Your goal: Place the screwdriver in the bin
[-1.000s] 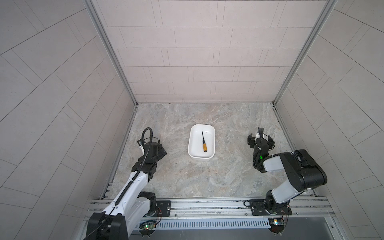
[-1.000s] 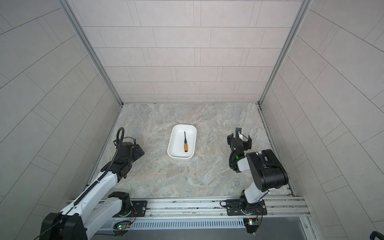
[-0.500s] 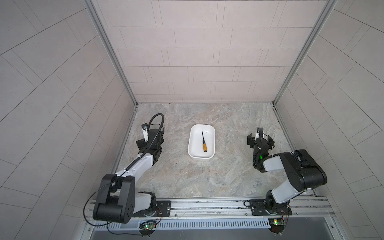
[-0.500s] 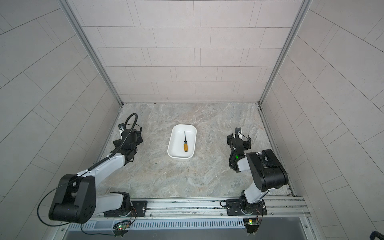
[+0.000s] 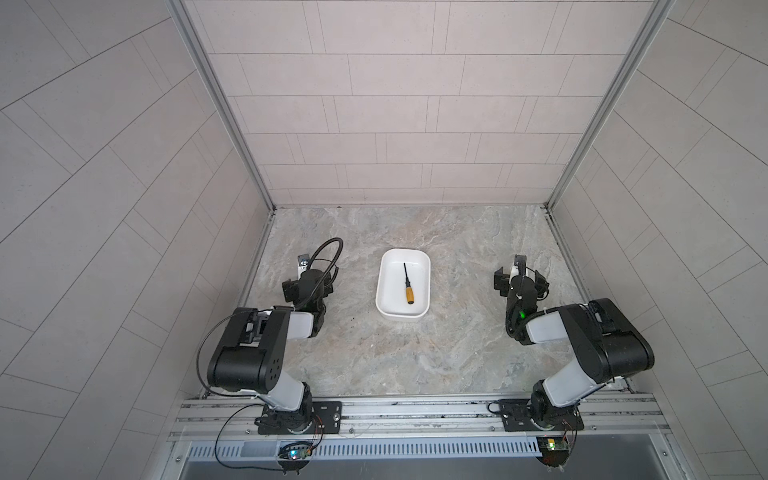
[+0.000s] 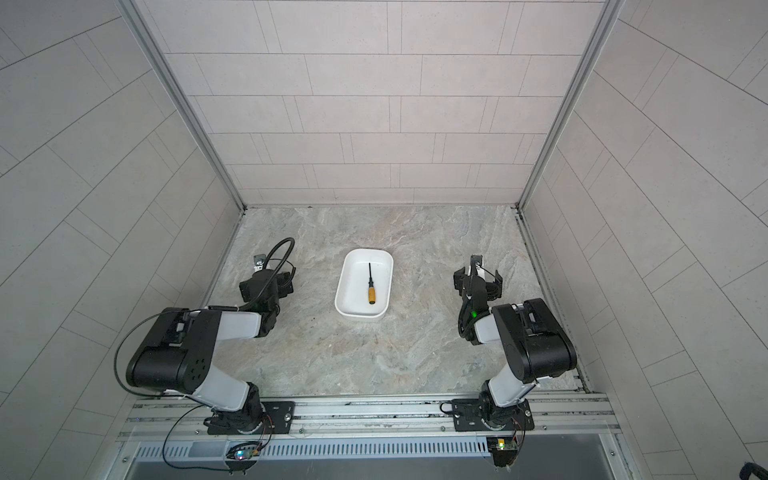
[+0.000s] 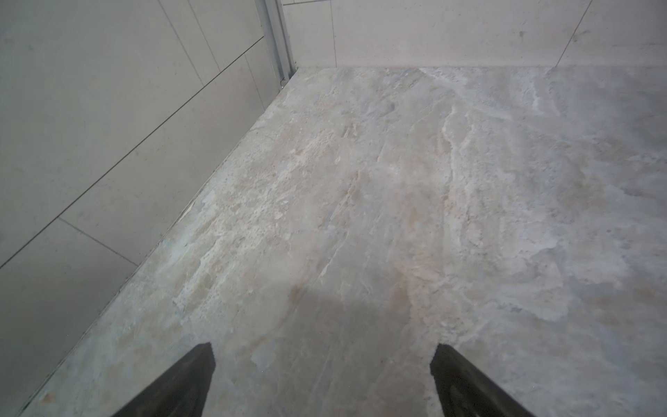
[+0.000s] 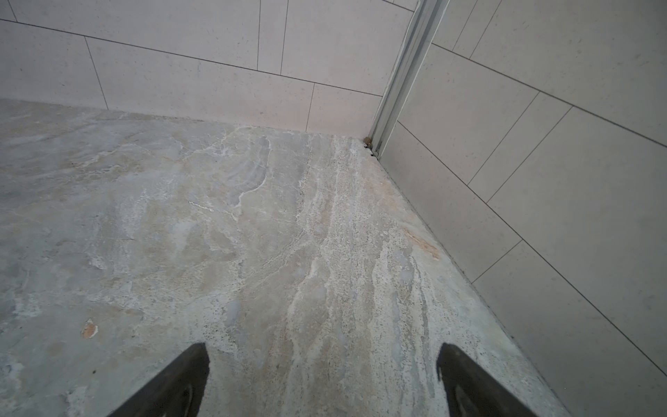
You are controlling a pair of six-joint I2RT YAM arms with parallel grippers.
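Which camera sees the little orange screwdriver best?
The top views: both show the whole screwdriver lying inside the bin, with nothing blocking it. Both wrist views show only floor and walls, no screwdriver.

The screwdriver point(image 5: 408, 284) lies in the bin point(image 5: 420, 266), mid-table point(image 5: 415, 361), between the left gripper point(image 5: 308, 287) and the right gripper point(image 5: 520, 279).

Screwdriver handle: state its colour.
The screwdriver handle is yellow-orange with a black end cap, clearest in a top view.
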